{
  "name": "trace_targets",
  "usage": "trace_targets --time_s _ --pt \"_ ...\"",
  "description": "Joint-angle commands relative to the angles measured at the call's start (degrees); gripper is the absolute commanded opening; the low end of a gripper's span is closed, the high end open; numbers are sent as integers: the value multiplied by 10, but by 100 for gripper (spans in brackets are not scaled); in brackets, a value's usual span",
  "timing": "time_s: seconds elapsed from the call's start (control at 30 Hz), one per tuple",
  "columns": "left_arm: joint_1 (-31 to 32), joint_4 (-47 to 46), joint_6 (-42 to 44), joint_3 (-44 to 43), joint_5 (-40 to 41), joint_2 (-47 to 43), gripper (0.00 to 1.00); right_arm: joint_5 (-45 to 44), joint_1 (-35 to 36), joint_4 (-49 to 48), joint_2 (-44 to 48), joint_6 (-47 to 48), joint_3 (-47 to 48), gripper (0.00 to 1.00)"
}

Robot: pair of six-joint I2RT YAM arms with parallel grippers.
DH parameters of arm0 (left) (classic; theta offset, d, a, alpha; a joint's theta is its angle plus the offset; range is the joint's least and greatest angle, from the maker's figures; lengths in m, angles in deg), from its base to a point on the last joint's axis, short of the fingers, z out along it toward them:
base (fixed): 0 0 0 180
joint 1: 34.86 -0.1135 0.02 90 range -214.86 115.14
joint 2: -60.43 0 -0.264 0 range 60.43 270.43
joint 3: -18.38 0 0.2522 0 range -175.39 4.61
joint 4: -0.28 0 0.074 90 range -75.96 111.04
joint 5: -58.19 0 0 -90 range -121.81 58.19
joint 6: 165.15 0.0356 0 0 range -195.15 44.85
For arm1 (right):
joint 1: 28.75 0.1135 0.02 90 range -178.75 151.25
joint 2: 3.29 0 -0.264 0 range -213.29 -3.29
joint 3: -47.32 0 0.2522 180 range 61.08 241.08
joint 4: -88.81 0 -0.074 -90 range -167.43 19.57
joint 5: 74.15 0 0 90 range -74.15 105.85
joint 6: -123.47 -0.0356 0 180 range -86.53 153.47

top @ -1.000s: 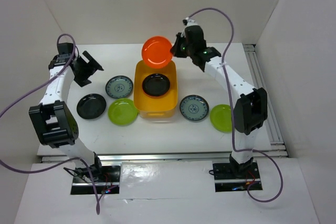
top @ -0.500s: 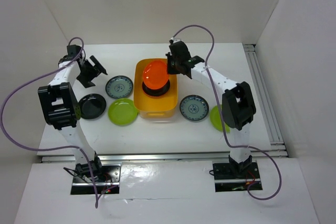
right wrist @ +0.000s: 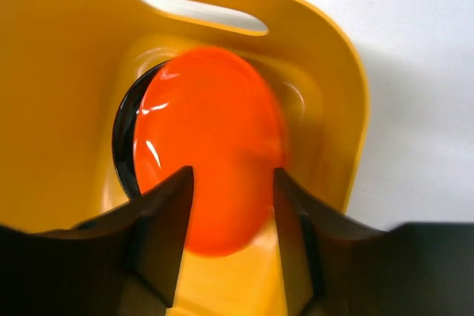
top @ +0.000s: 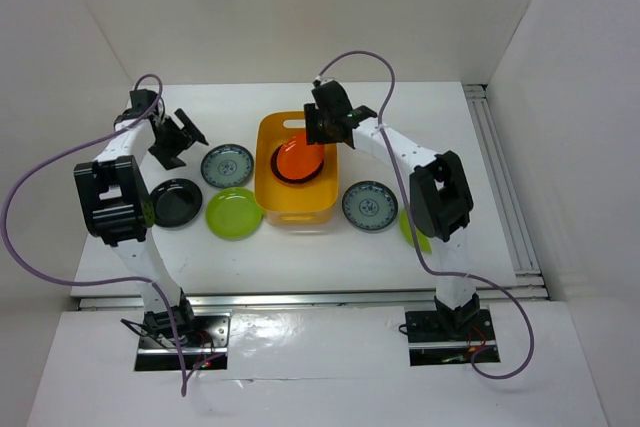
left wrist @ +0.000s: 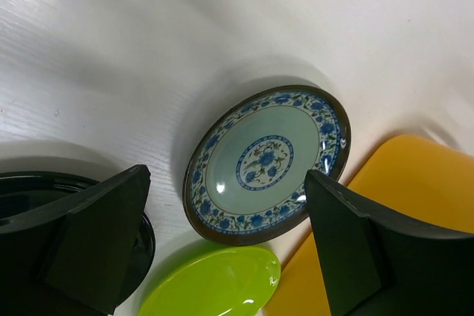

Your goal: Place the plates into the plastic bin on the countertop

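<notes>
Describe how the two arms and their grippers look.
The left arm and right arm each have slim white links joined by bulky black joint housings. A thin purple-grey cable loops off each toward its base. The left gripper and right gripper carry matte black, wedge-shaped fingers. No lettering is readable.

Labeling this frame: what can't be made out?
Top and right wrist views: the black plate in the plastic bin is mostly covered by the orange plate.
Top view: the right-hand lime green plate is mostly behind the right arm.
Right wrist view: the orange plate's edge is blurred; settled or not, unclear.
</notes>
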Motion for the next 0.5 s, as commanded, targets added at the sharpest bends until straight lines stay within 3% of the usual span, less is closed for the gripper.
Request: trace_targets --time_s 0.0,0.13,0.17,0.27,0.47 --pt "3 -18 17 9 -5 7 99 7 15 -5 10 3 36 57" --pt "3 -30 23 23 0 7 92 5 33 8 10 16 61 77" --pt "3 -30 23 29 0 7 91 5 33 8 10 16 68 77" --pt "8 -30 28 29 0 17 87 5 47 22 24 16 91 100" --pt "18 -35 34 40 29 17 83 15 69 29 57 16 145 100"
